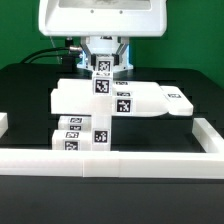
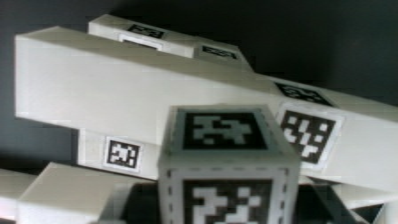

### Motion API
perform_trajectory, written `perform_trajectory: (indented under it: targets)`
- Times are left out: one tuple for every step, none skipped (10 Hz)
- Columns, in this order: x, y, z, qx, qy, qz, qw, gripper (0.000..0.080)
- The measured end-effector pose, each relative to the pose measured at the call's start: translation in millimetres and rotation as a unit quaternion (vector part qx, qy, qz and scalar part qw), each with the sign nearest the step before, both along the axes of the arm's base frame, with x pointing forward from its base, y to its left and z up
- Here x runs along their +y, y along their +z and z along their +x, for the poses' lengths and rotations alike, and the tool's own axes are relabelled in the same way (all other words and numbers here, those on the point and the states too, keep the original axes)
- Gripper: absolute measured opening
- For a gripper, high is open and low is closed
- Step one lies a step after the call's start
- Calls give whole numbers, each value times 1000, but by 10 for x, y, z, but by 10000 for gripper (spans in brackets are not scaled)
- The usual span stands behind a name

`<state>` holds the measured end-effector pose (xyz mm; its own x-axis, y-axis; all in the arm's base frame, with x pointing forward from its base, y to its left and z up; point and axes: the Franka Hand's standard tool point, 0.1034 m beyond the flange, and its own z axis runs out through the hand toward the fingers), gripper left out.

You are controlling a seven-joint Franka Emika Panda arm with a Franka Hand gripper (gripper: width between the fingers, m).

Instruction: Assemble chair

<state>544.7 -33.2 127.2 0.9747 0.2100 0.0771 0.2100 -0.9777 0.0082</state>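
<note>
So the small matte white blocky plastic chair [image 1: 105, 105] with black-and-white tags sits mid-table, right below my two-finger gripper [image 1: 101, 66], which is clamped on its upright post. Its big slab runs lengthwise across the exterior view, left to right.

The chair [image 1: 100, 105] is a part-built cluster of matte white blocky parts bearing black-and-white tags: a flat slab lies across the top, with shorter bars stacked below it.
</note>
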Motion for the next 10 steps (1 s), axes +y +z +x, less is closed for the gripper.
perform_trajectory:
  targets:
    - [1, -14, -10, 2, 0, 0, 1000, 285]
    - [2, -24, -20, 3, -1, 0, 1000, 285]
    - [1, -31, -26, 4, -2, 0, 1000, 285]
    - [-1, -31, -26, 4, -2, 1, 1000, 285]
    - [1, -32, -25, 4, -2, 0, 1000, 285]
    - [0, -31, -25, 4, -2, 0, 1000, 285]
    - [0, -32, -24, 4, -2, 0, 1000, 285]
    - [0, -32, -24, 4, -2, 0, 1000, 285]
    - [0, -32, -24, 4, -2, 0, 1000, 285]
    - [0, -32, -24, 4, -2, 0, 1000, 285]
